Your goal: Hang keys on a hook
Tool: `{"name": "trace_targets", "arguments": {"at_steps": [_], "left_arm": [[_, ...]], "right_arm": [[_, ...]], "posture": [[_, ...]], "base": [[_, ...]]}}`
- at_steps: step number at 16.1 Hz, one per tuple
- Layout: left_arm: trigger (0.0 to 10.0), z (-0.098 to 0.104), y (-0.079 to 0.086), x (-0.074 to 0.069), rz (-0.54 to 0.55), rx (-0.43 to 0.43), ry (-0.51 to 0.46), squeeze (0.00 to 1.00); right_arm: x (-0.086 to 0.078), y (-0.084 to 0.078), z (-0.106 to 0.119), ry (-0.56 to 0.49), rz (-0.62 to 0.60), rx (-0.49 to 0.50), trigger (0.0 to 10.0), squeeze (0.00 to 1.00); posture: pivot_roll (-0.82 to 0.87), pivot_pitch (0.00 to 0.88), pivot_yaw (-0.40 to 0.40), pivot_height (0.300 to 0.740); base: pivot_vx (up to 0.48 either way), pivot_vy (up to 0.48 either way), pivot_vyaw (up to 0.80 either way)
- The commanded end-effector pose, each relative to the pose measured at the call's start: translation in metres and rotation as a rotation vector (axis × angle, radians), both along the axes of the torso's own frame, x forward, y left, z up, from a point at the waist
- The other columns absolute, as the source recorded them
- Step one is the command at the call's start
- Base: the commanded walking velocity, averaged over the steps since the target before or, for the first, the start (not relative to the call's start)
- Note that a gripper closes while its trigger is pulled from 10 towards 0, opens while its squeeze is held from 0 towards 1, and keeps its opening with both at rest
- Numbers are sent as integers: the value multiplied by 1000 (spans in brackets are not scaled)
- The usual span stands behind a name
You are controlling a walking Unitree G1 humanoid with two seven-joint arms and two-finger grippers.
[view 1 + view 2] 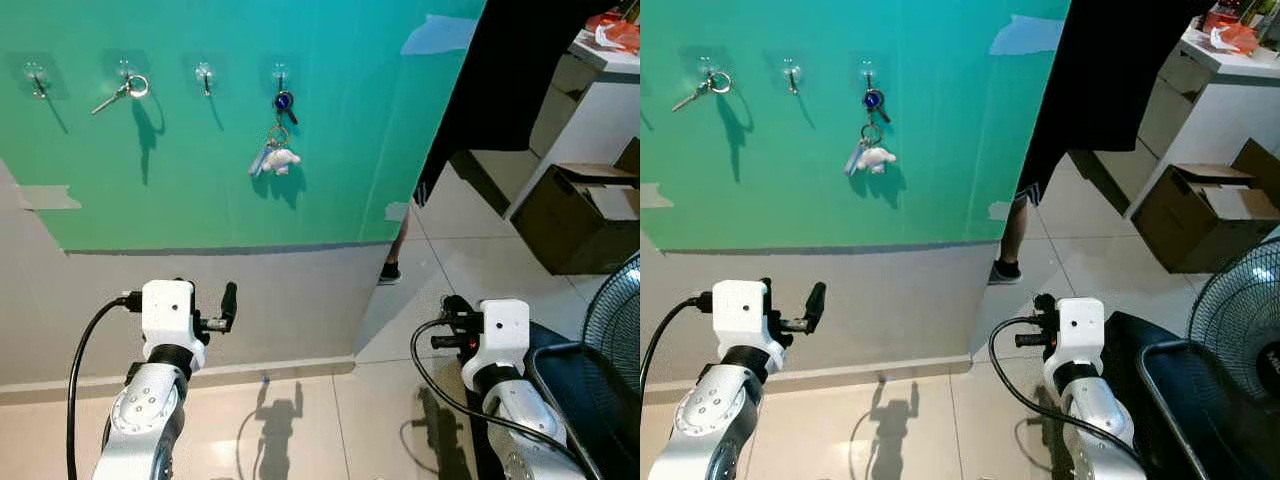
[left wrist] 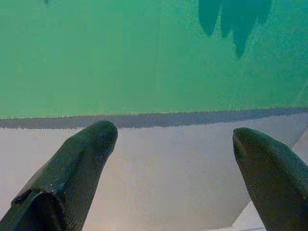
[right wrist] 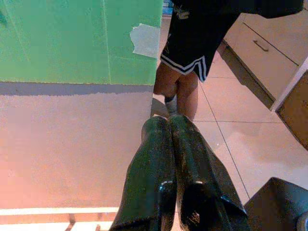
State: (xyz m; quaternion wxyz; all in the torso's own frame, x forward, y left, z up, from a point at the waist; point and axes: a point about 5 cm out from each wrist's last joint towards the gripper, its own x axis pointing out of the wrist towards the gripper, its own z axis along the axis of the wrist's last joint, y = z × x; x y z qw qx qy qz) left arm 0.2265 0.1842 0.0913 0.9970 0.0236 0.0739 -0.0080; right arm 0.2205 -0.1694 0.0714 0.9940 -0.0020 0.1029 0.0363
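Hanging from the fourth hook (image 1: pixel 281 72) on the green board (image 1: pixel 330 150), a bunch of keys (image 1: pixel 277 140) with a blue fob and a small white plush charm dangles against the board and casts a shadow below it. A second, plainer key on a metal ring (image 1: pixel 124 91) hangs from the second hook (image 1: pixel 124 70). The first hook (image 1: pixel 37 76) and the third hook (image 1: pixel 205 74) carry nothing. All four hooks sit in a row near the top of the board, which is taped onto a pale wall (image 1: pixel 280 300).

Below the board, the left gripper (image 2: pixel 175 144) is raised in front of the pale wall, well under the keys, with its two black fingers spread wide apart and nothing between them. The right gripper (image 3: pixel 168 125) is held lower and off to the right, beyond the board's edge, its fingers pressed together with nothing in them.

A person's bare leg (image 3: pixel 175 89) in dark shorts stands on the tiled floor (image 1: pixel 470 250) just past the right edge of the board. Farther right are a white cabinet (image 1: pixel 590 110), a brown cardboard box (image 1: pixel 580 215) and the black grille of a fan (image 1: pixel 615 320).
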Motion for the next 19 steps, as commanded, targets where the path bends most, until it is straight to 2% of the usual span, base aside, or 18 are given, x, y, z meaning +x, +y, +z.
{"name": "trace_targets", "arguments": {"at_steps": [1,8,14,19], "left_arm": [[10000,5,-3,0,0,2,-27,0],[10000,9,-4,3,-9,33,-45,0],[10000,13,-15,5,-110,115,-63,0],[10000,13,-13,6,-95,122,-55,0]], "right_arm": [[5,-3,0,9,8,-18,10000,0],[14,-1,-3,18,34,-30,10000,0],[10,7,-5,21,46,-16,10000,0],[9,9,-8,35,46,-19,10000,0]], "posture": [[33,0,-67,740],[55,0,-70,740],[48,0,-56,740],[47,0,-51,740]], "base": [[356,319,0],[361,317,0],[474,0,0],[54,0,0]]}}
